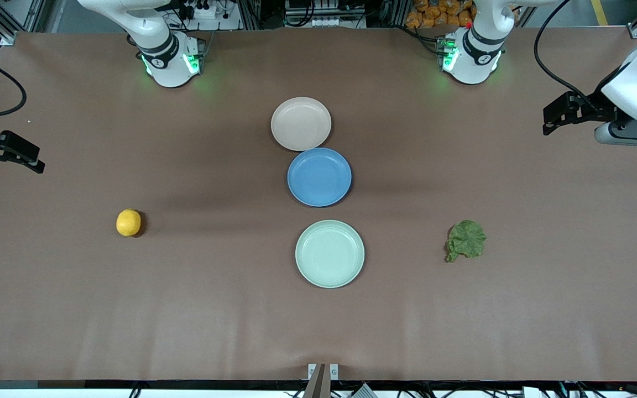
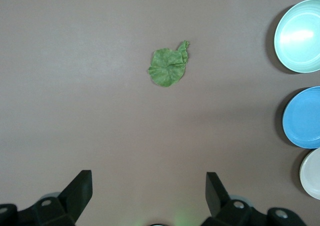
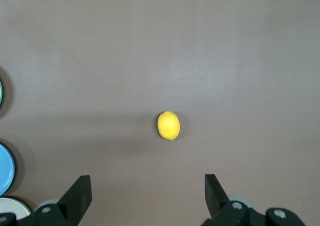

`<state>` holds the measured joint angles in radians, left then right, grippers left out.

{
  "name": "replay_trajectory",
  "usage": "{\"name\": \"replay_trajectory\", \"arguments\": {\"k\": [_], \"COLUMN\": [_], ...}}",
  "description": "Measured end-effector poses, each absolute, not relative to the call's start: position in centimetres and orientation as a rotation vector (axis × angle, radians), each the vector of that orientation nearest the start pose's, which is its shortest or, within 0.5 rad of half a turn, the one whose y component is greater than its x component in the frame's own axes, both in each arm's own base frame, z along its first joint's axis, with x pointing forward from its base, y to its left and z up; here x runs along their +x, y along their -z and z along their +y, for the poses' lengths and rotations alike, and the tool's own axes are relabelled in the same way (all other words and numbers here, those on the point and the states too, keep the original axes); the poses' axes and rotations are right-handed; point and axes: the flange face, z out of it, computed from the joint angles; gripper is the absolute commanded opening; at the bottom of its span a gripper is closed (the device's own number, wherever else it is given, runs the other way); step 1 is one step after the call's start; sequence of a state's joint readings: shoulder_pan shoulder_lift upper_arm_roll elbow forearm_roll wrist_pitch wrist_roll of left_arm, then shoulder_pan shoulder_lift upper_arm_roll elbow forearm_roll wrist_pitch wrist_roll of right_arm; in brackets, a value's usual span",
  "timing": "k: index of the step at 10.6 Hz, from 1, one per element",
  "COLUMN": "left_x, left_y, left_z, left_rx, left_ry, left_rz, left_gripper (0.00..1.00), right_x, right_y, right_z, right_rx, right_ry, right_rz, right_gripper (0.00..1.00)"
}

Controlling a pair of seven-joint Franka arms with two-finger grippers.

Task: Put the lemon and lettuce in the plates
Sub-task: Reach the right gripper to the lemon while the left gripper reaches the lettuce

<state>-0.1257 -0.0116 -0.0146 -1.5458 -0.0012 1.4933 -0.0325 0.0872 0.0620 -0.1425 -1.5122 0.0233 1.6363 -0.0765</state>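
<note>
Lying on the table: the lemon [image 1: 128,222], a small round-oval fruit, yellow shading to orange, with a smooth, faintly dimpled skin; it sits alone toward the right arm's end of the table, well apart from all the plates.
Lettuce [image 1: 466,240]: one dark green leaf, crinkled, with ruffled edges and a short stem end; it lies flat on the table toward the left arm's end, about level with the mint plate and well apart from it.
Beige-pink plate [image 1: 301,123]: round, shallow, rimmed, matt; the plate farthest from the front camera, mid-table, with nothing on it.
Blue plate [image 1: 319,177]: same round rimmed shape, its rim touching or just overlapping the beige-pink plate's.
Mint green plate [image 1: 329,254]: pale, round, shallow, with a slight sheen; nearest the front camera, just apart from the blue plate, with nothing on it.
Table [image 1: 517,309]: covered in a plain brown matt sheet.
Left gripper [image 2: 149,188]: up over the table's edge at the left arm's end, fingers spread wide and holding nothing; the lettuce shows ahead of it in the left wrist view.
Right gripper [image 3: 148,190]: up over the right arm's end of the table, fingers likewise spread and bare; the lemon shows ahead of it.
Writing: none can be read on any item.
</note>
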Motion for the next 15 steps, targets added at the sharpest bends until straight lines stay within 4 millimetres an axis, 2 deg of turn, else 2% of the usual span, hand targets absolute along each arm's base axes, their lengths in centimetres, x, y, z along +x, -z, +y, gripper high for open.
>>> {"name": "replay_trajectory", "arguments": {"k": [5,7,8,9,11,12,13,15], "left_x": [54.0,55.0,55.7,56.4,57.7,58.3,58.9,60.7], "left_y": [-63.2,-61.2,-59.8,-58.3,-55.9,-55.0,-53.6,-49.4], "left_z": [-7.6,-7.9,-8.1,-8.3,-8.6,-8.5,-8.3,-8.4], "left_rx": [-3.135,-3.131,-3.127,-3.122,-3.115,-3.116,-3.114,-3.112], "left_ry": [-0.079,-0.137,-0.175,-0.214,-0.268,-0.27,-0.289,-0.307], "left_rz": [0.169,0.171,0.174,0.178,0.181,0.176,0.168,0.165], "left_gripper": [1.0,1.0,1.0,1.0,1.0,1.0,1.0,1.0], "right_x": [58.0,58.1,58.5,59.5,62.1,63.3,64.1,63.9], "right_y": [-62.3,-61.6,-60.6,-58.9,-53.8,-50.6,-46.5,-39.1], "right_z": [-2.7,-2.7,-2.7,-2.6,-2.5,-2.5,-2.7,-3.3], "right_rx": [-3.13,-3.13,-3.131,-3.134,-3.145,-3.151,-3.157,-3.164], "right_ry": [0.096,0.076,0.059,0.046,0.028,0.046,0.087,0.108], "right_rz": [-0.031,-0.031,-0.031,-0.031,-0.03,-0.034,-0.056,-0.076], "right_gripper": [1.0,1.0,1.0,1.0,1.0,1.0,1.0,1.0]}}
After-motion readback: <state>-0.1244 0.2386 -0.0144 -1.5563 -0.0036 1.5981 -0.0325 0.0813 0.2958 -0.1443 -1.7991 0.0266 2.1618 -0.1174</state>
